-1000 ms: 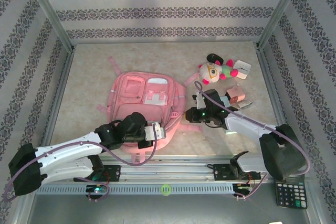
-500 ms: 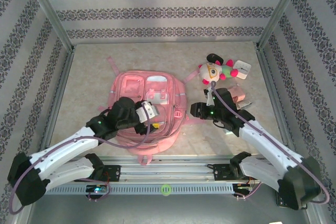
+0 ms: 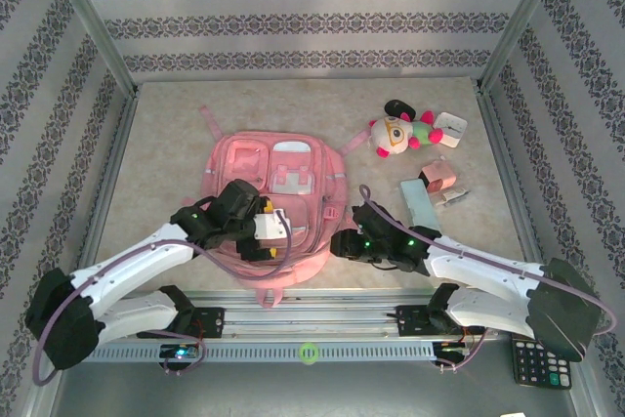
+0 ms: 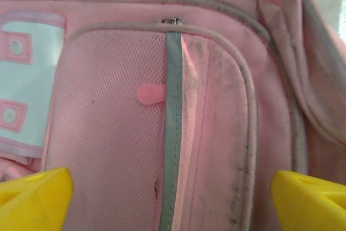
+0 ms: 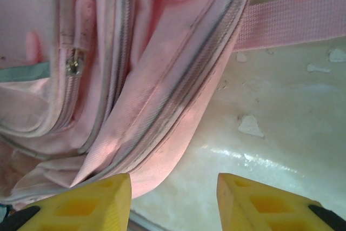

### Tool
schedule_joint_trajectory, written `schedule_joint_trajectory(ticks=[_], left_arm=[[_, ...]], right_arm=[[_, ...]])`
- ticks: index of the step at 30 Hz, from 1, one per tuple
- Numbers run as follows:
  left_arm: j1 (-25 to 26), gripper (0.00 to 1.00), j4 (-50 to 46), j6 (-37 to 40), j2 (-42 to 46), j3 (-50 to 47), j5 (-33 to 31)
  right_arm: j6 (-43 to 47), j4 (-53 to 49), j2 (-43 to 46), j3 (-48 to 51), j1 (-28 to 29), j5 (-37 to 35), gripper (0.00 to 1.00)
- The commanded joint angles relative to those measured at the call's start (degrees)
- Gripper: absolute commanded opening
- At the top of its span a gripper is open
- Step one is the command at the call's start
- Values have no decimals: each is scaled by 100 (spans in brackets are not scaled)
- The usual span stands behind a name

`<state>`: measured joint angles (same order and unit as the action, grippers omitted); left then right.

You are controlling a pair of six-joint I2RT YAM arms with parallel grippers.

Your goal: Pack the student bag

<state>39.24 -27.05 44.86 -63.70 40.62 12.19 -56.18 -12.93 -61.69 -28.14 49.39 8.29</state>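
- Bag [image 3: 239, 158] flat on surface [image 3: 166, 144], centre-left, front up.
- Left gripper [image 4: 173, 201] wide open over front pocket [image 4: 119, 144] (nothing held).
- Right gripper [image 5: 173, 198] part open at bag's right edge, empty.

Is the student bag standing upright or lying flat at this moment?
Lying flat. The student bag is spread on the table with its front pockets facing up and its straps splayed beside it.

fixed camera high behind me, looking down over the whole table [image 3: 166, 163], both my wrist cameras facing down, close over the student bag [image 3: 244, 158], shared by all three
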Motion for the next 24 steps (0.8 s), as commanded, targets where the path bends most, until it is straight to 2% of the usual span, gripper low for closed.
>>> schedule_joint_trajectory(ticks=[1,4,8,16,17,18,20,21,23,24], left_arm=[[-57,94,259,225,-319,41,7],[-48,95,357,235,-445,35,331],[-44,95,384,224,-706,100,389],[116,95,967,151,-1399,126,-183],[127,93,961,108,-1463,152,-304],[127,81,912,43,-1485,199,-387],[114,44,870,-199,-1342,271,-440],[96,36,844,-262,-1201,264,-300],[12,13,908,-482,-722,167,209],[-53,6,978,-590,-486,93,452]], right_arm=[[-204,505,13,156,38,-203,46],[-214,582,76,268,27,-214,46],[-202,619,191,353,1,-232,46],[-98,652,435,433,-58,-305,45],[-74,636,472,445,-76,-302,45],[-32,624,506,449,-91,-302,44],[198,521,648,417,-133,-365,43],[375,406,739,373,-173,-423,43],[908,228,966,272,-412,-441,43],[1199,194,1051,221,-565,-321,42]])
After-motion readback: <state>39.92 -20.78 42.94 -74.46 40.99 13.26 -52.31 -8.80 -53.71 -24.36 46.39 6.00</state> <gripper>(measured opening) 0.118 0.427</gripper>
